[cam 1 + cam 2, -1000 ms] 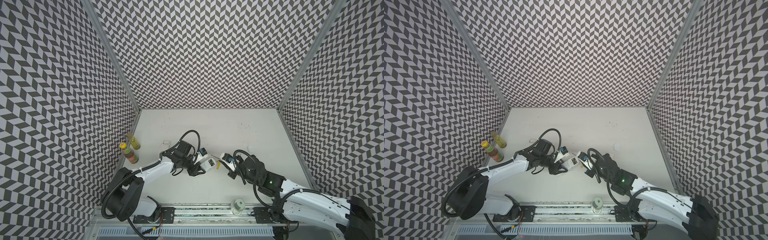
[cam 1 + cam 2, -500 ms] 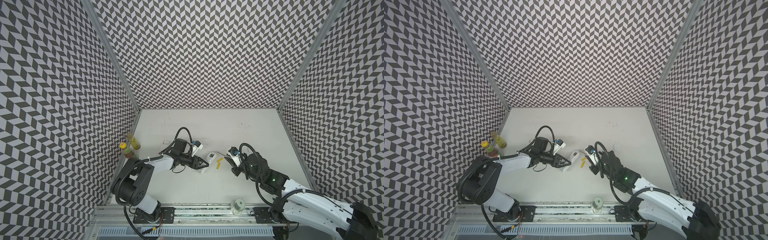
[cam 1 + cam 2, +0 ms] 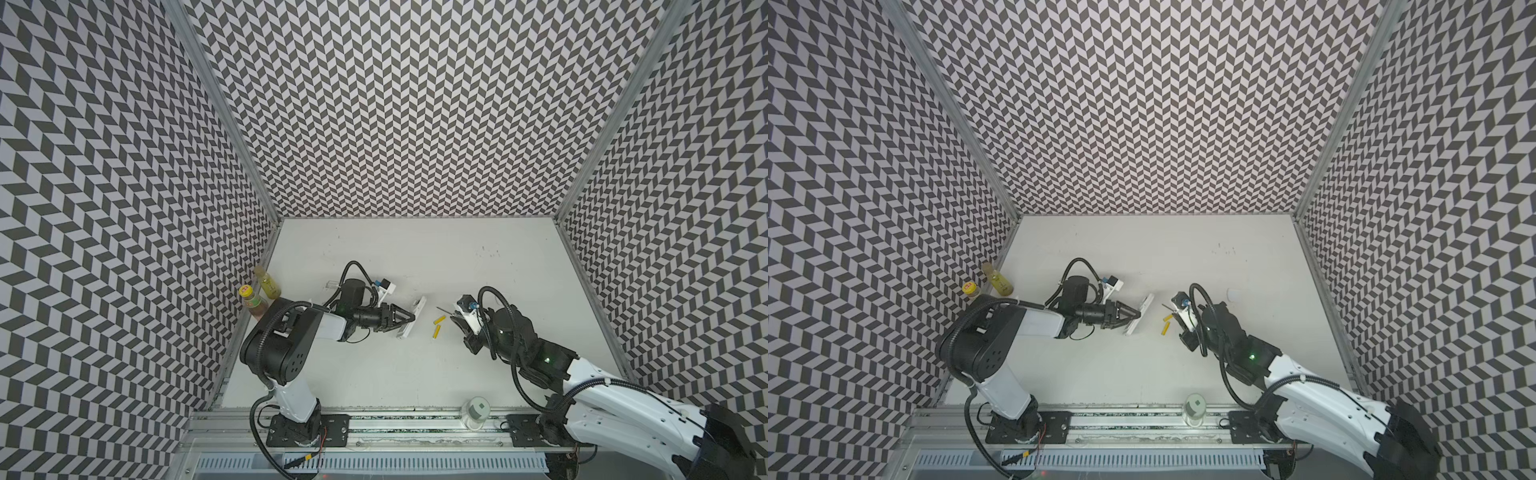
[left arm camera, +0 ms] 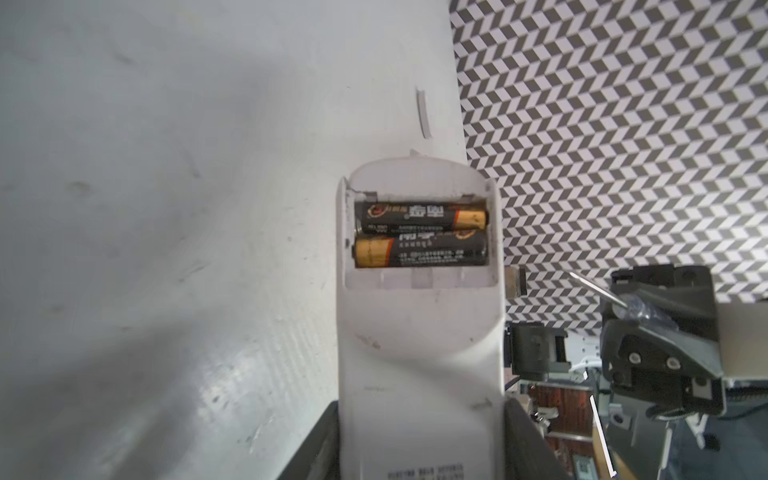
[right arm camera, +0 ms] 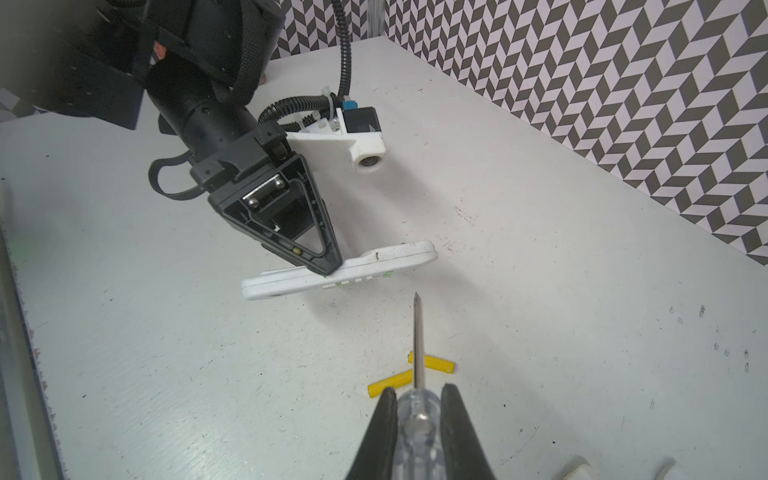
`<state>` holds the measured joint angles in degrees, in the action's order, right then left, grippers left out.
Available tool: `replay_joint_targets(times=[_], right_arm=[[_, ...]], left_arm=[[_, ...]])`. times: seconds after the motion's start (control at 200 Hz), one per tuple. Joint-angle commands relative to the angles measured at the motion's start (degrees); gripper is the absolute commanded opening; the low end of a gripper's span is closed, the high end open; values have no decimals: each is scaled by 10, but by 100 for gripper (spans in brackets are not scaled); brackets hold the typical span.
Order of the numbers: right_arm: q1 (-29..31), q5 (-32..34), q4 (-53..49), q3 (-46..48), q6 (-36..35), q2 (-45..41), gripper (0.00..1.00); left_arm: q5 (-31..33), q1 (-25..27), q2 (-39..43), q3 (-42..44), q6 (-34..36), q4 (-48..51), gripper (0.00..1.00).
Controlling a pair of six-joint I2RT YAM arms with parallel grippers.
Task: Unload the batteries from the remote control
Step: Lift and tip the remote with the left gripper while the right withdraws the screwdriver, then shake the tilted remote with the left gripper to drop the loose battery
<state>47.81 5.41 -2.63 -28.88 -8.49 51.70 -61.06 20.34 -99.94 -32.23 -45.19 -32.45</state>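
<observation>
Enclosure: three grey-and-white chevron-patterned walls (image 3: pixel 415 104), joined by bare aluminium corner posts (image 3: pixel 220 109). Matte white tabletop (image 3: pixel 415 257), scuffed, evenly lit; slotted aluminium rail (image 3: pixel 395 431) along the near edge.

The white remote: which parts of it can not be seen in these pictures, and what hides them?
- Left wrist view: the lower end of the remote, in the left gripper, is cut off by the bottom edge.
- Right wrist view: it is edge-on; its own body hides the battery compartment.
- Both top views: too small to show the compartment.

matt plastic remote (image 4: pixel 419 353), glossy batteries (image 4: pixel 415 218), scuffed table (image 4: pixel 166 208)
</observation>
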Motion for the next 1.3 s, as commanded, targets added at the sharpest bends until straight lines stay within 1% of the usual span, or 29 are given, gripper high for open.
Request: replay_joint_targets(times=[0.0, 0.12, 0.19, 0.356, 0.436, 0.516, 0.626, 0.741, 0.851, 0.942, 1.032, 1.102, 1.162, 1.202, 1.297], right_arm=[[-1, 4, 19, 1, 6, -8, 0], [-1, 1, 28, 2, 4, 0, 0], [-1, 2, 32, 2, 2, 9, 0], [-1, -4, 28, -13, 2, 30, 0], [-1, -3, 29, -16, 1, 39, 0], [-1, -5, 26, -21, 2, 45, 0], [-1, -1, 26, -22, -1, 49, 0], [-1, 5, 24, -24, 0, 53, 0], [-1, 9, 18, -29, -2, 54, 0], [-1, 14, 14, -32, -2, 53, 0], [-1, 15, 14, -33, 0, 53, 0], [-1, 18, 20, -30, -3, 55, 0], [-1, 19, 24, -29, -4, 60, 0], [-1, 17, 20, -33, -3, 63, 0], [-2, 13, 7, -43, -6, 64, 0]], left_arm=[[2, 0, -5, 13, -114, -134, 0], [5, 1, -27, 46, -228, -273, 0], [2, 2, -49, 44, -268, -309, 0], [2, 1, -93, 49, -373, -431, 0], [5, 1, -119, 43, -422, -487, 0], [10, -2, -142, 33, -489, -558, 0], [33, -9, -176, 10, -563, -630, 0], [49, -11, -219, -11, -629, -667, 0], [58, -4, -242, -23, -666, -670, 0], [67, 5, -239, -29, -694, -685, 0], [63, 10, -228, -41, -699, -695, 0], [64, 8, -242, -40, -698, -690, 0], [45, 3, -243, -45, -658, -631, 0], [37, 2, -239, -45, -641, -610, 0], [13, 5, -206, -51, -580, -552, 0]])
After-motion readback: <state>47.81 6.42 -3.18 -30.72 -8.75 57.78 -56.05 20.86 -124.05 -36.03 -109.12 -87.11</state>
